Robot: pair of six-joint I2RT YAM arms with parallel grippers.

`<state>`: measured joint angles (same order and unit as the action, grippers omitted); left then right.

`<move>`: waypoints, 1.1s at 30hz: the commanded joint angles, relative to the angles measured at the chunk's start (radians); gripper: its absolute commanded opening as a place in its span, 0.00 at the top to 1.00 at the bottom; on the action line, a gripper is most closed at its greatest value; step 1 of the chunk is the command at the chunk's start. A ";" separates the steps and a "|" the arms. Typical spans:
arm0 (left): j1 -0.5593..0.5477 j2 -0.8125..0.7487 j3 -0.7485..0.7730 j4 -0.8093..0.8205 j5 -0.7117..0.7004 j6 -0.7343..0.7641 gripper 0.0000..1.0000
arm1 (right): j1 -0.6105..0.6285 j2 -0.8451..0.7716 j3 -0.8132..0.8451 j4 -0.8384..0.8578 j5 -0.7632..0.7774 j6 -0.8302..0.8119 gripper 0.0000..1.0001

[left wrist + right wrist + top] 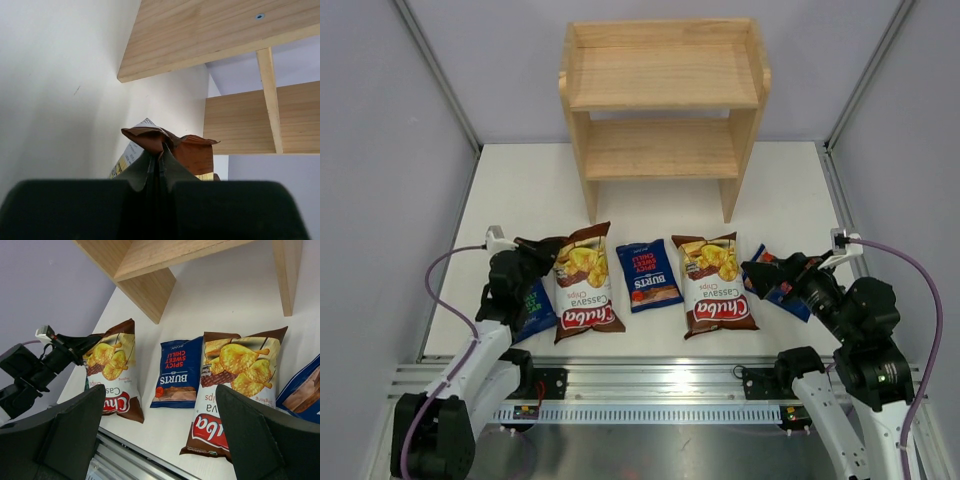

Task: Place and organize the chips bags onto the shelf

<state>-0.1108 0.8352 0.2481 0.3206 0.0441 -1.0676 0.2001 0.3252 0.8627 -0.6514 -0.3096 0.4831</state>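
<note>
Pinching the crumpled top edge of the left brown Chuba bag, the left fingers were pressed together on it, while the bag was being lifted from the counter in front of the shelf. The right fingers stood spread wide and held nothing, with a blue Burts bag lying just beneath them.
</note>
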 commanded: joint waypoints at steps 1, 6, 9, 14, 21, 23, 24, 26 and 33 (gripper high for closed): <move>-0.012 -0.117 0.089 -0.211 -0.064 -0.031 1.00 | 0.001 0.029 -0.017 0.068 -0.025 0.006 0.00; -0.021 -0.225 0.238 -0.388 -0.050 -0.034 1.00 | 0.001 0.049 -0.057 0.120 -0.049 0.031 0.01; -0.023 -0.297 0.299 -0.474 -0.021 -0.054 1.00 | 0.001 0.066 -0.102 0.200 -0.130 0.048 0.01; -0.026 -0.315 0.482 -0.528 0.074 -0.094 1.00 | 0.001 0.146 -0.250 0.551 -0.370 0.185 0.01; -0.044 -0.128 0.894 -0.529 0.160 -0.159 1.00 | 0.129 0.441 -0.384 1.174 -0.328 0.433 0.01; -0.065 -0.081 0.972 -0.486 0.146 -0.192 1.00 | 0.259 0.504 -0.361 1.304 -0.280 0.417 0.01; -0.076 -0.074 0.980 -0.430 0.114 -0.237 1.00 | 0.300 0.567 -0.354 1.405 -0.240 0.402 0.01; -0.104 -0.068 0.978 -0.359 0.062 -0.284 1.00 | 0.393 0.630 -0.337 1.519 -0.191 0.388 0.01; -0.269 -0.025 1.019 -0.267 -0.131 -0.359 1.00 | 0.774 0.879 -0.232 1.791 0.067 0.180 0.01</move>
<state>-0.3431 0.7952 1.2259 -0.0765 0.0204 -1.3449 0.8780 1.1591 0.5705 0.8680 -0.4202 0.7944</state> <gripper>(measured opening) 0.012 0.993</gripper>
